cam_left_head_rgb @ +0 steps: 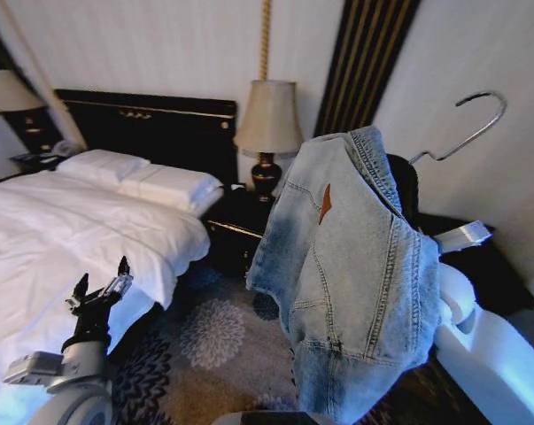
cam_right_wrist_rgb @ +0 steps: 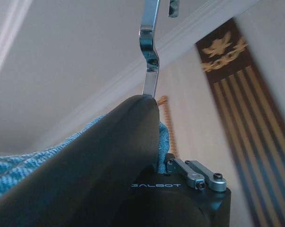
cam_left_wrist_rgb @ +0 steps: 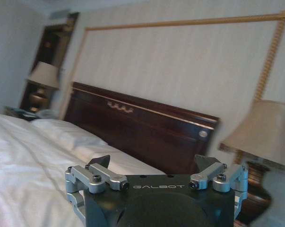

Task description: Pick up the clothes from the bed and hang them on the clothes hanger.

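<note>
The clothes, a light-blue denim jacket (cam_left_head_rgb: 355,274), hang draped over the clothes hanger (cam_left_head_rgb: 404,186), a black body with a curved silver hook (cam_left_head_rgb: 479,124), held up at the right of the head view. In the right wrist view my right gripper (cam_right_wrist_rgb: 147,170) is shut on the hanger's black shoulder (cam_right_wrist_rgb: 99,161), with denim (cam_right_wrist_rgb: 19,170) beside it and the hook (cam_right_wrist_rgb: 151,52) rising above. My left gripper (cam_left_head_rgb: 100,285) stands open with nothing in it beside the white bed (cam_left_head_rgb: 63,230). The left wrist view shows that gripper (cam_left_wrist_rgb: 152,163) facing the headboard, over the bed (cam_left_wrist_rgb: 24,156).
A black headboard (cam_left_head_rgb: 151,128) and white pillows (cam_left_head_rgb: 143,177) lie at the back. A lamp (cam_left_head_rgb: 268,119) stands on a dark nightstand (cam_left_head_rgb: 240,226) between the bed and the jacket. Patterned carpet (cam_left_head_rgb: 213,336) covers the floor. Another lamp (cam_left_head_rgb: 10,93) stands far left.
</note>
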